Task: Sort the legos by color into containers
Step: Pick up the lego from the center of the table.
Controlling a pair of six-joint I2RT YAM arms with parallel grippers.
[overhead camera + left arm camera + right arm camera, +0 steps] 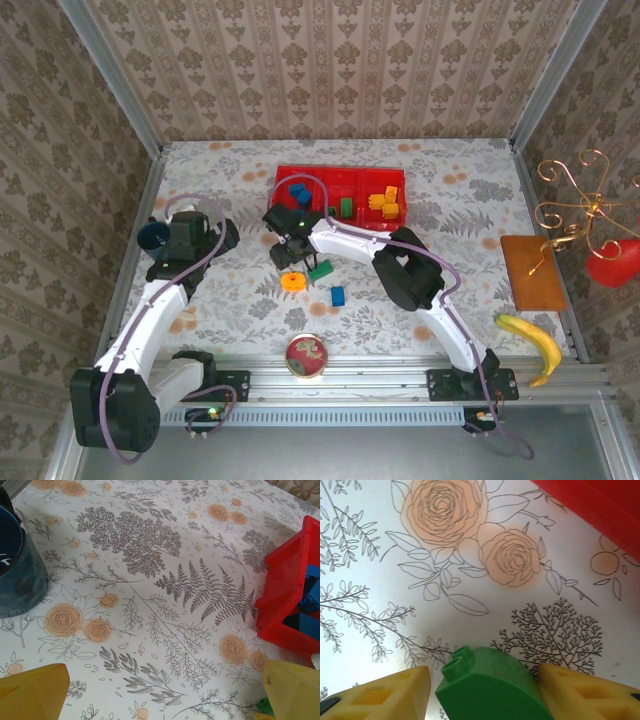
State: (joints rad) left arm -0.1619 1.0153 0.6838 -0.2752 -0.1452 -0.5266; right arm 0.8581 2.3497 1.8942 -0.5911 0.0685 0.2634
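Observation:
A green lego with a rounded back and two studs sits between the yellow fingers of my right gripper, which is closing on it just off the red tray's corner. From above, that gripper is in front of the tray, with a green lego at its tip. An orange ring and a blue lego lie on the cloth nearby. The tray holds blue legos on the left, a green one in the middle and yellow ones on the right. My left gripper hangs open over bare cloth.
A dark blue cup stands by the left arm, close to the left wall. A small round red-rimmed dish sits at the near edge. A banana and a wooden board lie far right.

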